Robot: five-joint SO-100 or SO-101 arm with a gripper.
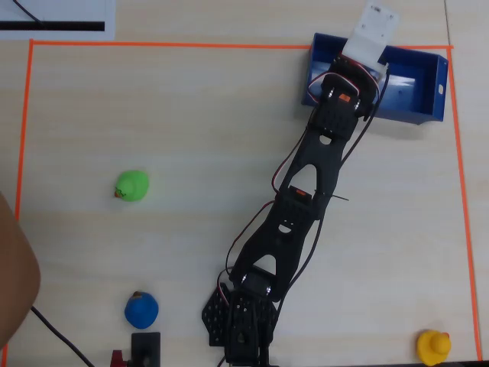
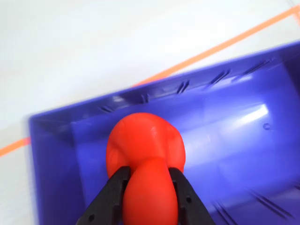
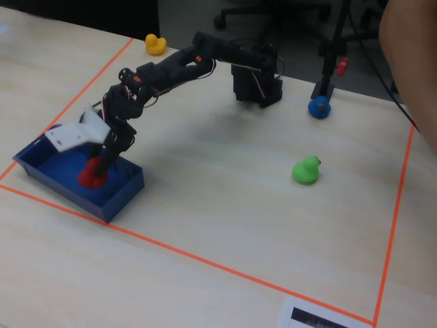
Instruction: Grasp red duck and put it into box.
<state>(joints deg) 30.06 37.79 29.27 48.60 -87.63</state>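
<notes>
Box: rectangular blue plastic bin with low walls [image 1: 428, 116] [image 2: 51, 154] [image 3: 126, 183], set in a corner of the orange-taped area, one long wall just inside the orange tape line [image 2: 225, 44] [image 1: 168, 46].
Box contents: small glossy red toy duck [image 2: 145, 159] [image 3: 90, 172], inside the walls near one short end in the wrist view; whether touching the floor or hanging just above it cannot be told. Rest of the shiny pale-blue floor bare in the wrist view.
Gripper: black two-finger gripper [image 2: 149, 187] [image 3: 99, 164], clamped on the red duck, one finger [image 2: 115, 192] pressed against each side of its narrower part, reaching down into the box in the fixed view.
Arm: black jointed arm [image 1: 306, 191] [image 3: 171, 72], stretched from its base across the pale wooden table [image 1: 191, 130] [image 3: 225, 205] to the box; white wrist part [image 1: 370, 34] over the box's end in the overhead view, hiding the duck there.
Outside the box: green toy duck [image 1: 132, 185] [image 3: 306, 170], blue toy duck [image 1: 142, 309] [image 3: 319, 107] and yellow toy duck [image 1: 433, 345] [image 3: 156, 44], all on the table, well apart from the box and from one another.
</notes>
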